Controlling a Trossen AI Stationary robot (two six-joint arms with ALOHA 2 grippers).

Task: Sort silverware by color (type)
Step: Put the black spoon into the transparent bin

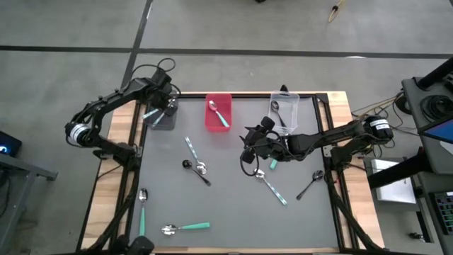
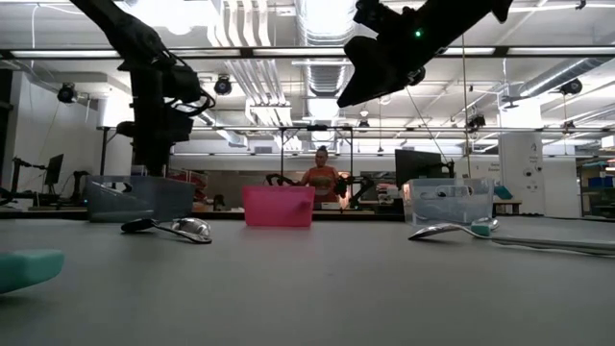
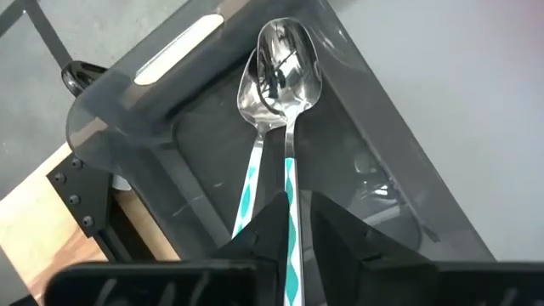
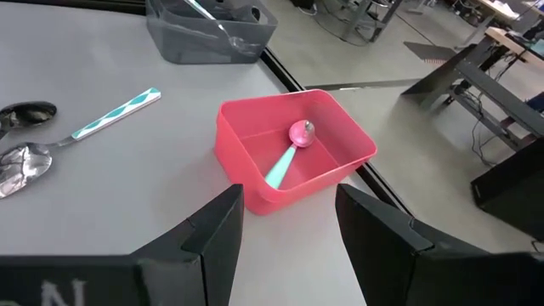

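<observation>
**Patterned spoon between the left fingers, over the smoky bin**

Closest to my left wrist camera, a patterned spoon (image 3: 290, 127) has its teal-and-white zigzag handle running between the left gripper (image 3: 296, 223) fingers, which sit narrowly parted around it; whether they are pinching it, I cannot tell. Its polished bowl lies over a second matching spoon (image 3: 252, 102) inside the translucent grey bin (image 3: 127, 110), a smooth rounded-corner plastic box at the table's far left.

I see the right gripper (image 1: 249, 147) hanging partly open and empty above mid-table. Beyond it the glossy pink bin (image 4: 293, 153) holds a solid-teal-handled spoon (image 4: 289, 153); the clear bin (image 1: 284, 110) holds a black one.

Loose spoons remain scattered on the matte grey tabletop (image 1: 226, 205), framed by pale wood. Behind is an open workshop with ceiling ducts and a person (image 2: 320, 178) seated.
</observation>
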